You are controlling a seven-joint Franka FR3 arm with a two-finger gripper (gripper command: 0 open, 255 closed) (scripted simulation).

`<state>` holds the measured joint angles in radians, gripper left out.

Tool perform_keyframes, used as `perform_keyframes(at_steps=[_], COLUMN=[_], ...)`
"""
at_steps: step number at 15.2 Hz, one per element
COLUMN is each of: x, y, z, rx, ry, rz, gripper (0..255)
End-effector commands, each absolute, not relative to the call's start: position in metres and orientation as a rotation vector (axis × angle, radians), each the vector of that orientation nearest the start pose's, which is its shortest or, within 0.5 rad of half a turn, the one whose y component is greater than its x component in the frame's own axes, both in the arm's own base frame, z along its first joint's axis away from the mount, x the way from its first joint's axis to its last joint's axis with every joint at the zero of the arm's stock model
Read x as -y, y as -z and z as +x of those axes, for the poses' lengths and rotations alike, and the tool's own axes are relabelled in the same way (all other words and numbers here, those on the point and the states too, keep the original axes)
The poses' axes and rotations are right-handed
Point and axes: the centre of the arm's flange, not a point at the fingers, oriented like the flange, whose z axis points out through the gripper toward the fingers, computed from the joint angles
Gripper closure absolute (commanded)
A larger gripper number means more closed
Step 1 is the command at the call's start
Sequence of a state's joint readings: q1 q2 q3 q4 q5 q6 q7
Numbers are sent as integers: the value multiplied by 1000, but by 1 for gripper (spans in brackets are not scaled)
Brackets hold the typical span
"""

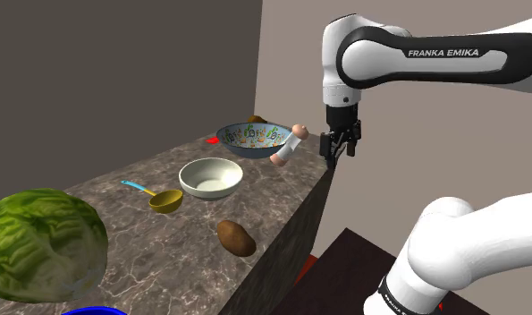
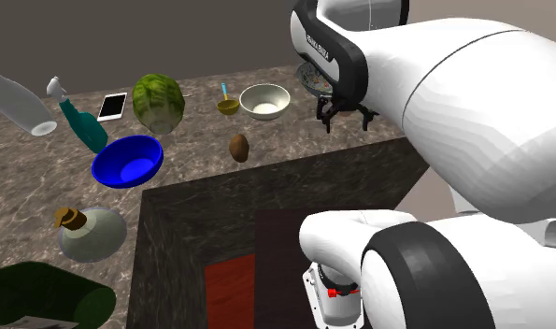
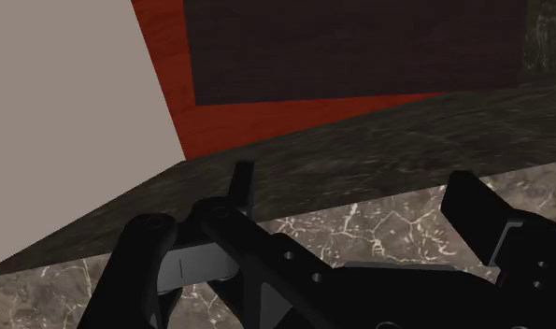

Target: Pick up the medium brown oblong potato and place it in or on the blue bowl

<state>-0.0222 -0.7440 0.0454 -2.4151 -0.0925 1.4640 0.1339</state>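
Observation:
The brown oblong potato [image 1: 236, 237] [image 2: 238, 147] lies on the marble counter near its front edge. The blue bowl [image 2: 127, 160] stands empty to the second exterior view's left of the potato; its rim [image 1: 94, 310] peeks in at the shoulder view's bottom edge. My black gripper [image 1: 340, 148] [image 2: 344, 117] [image 3: 360, 196] hangs open and empty above the counter's edge, well away from the potato and near the patterned bowl [image 1: 252, 139]. Through the wrist camera the two fingers [image 3: 243, 182] stand apart over the counter's rim.
A white bowl [image 1: 211, 177], a yellow scoop [image 1: 161, 198] and a big green cabbage [image 1: 40, 242] share the counter [image 1: 139, 174]. A pink-and-white bottle [image 1: 288, 145] leans by the patterned bowl. Further off are a teal spray bottle [image 2: 84, 126], a tablet [image 2: 112, 106], a glass bottle [image 2: 19, 103] and a round flask [image 2: 91, 232].

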Motion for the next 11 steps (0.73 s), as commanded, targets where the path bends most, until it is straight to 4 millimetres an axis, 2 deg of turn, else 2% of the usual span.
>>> perform_keyframes(at_steps=[1, 11], x=[1, -121], y=[-543, -504], z=[301, 315], rx=[-206, -180], ry=[-325, -138], rz=[-3257, -3266], gripper=[0, 0])
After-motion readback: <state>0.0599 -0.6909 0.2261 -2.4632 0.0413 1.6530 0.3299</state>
